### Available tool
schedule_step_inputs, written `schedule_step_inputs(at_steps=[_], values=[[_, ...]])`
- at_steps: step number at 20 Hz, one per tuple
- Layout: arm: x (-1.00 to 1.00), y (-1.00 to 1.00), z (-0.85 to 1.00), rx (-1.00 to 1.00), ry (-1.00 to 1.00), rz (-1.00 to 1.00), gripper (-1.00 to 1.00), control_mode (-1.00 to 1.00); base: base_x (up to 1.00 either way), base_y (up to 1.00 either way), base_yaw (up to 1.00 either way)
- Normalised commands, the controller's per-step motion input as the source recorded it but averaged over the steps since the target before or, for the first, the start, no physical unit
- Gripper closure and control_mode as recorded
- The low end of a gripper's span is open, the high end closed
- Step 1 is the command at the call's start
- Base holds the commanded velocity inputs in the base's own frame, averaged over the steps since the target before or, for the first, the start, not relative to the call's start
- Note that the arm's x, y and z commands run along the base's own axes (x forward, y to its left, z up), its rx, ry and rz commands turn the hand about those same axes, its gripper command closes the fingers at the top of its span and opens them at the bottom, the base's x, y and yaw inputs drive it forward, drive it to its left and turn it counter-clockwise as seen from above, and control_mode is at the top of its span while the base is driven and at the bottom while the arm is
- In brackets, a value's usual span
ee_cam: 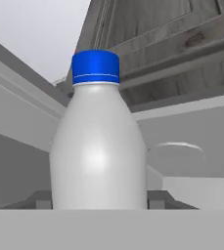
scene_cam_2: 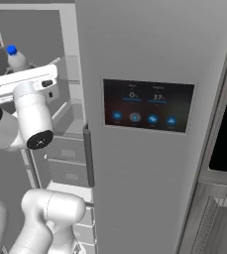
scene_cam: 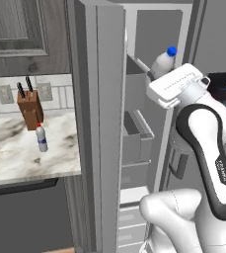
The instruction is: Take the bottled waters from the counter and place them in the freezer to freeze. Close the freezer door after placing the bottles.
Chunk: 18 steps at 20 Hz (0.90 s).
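Note:
A whitish bottled water with a blue cap (ee_cam: 98, 146) stands upright just beyond my gripper, and my gripper (ee_cam: 99, 200) is not holding it. The same bottle (scene_cam: 164, 60) (scene_cam_2: 16, 58) is at the open freezer (scene_cam_2: 40, 34), at upper-shelf height, with my gripper (scene_cam: 160, 74) just under it. Whether it rests on a shelf I cannot tell. The freezer door (scene_cam: 97, 123) stands swung open, grey bins on its inner face. A second bottled water with a red cap (scene_cam: 41, 138) stands upright on the marble counter (scene_cam: 11, 158).
A brown knife block (scene_cam: 29, 106) sits on the counter behind the red-capped bottle. The shut grey door with the black display panel (scene_cam_2: 147, 105) is right of the freezer opening. Freezer drawers (scene_cam_2: 65, 158) lie below my hand. Dark wood cabinets (scene_cam: 20, 29) hang above the counter.

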Motion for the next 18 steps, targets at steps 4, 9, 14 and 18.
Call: schedule_step_inputs(at_steps=[4, 9, 14, 18], values=[[0.26, 0.00, 0.00, 0.00, 0.16, 0.00, 1.00, -1.00, 0.00, 0.00, 0.00], [0.05, 0.00, 0.05, 0.00, 0.05, 0.00, 1.00, -1.00, 0.00, 0.00, 0.00], [0.19, 0.00, 0.03, -0.05, 0.02, 0.00, 1.00, -1.00, 0.00, 0.00, 0.00], [0.55, 0.00, -0.05, -0.09, 0.14, -0.05, 1.00, -1.00, 0.00, 0.00, 0.00]])
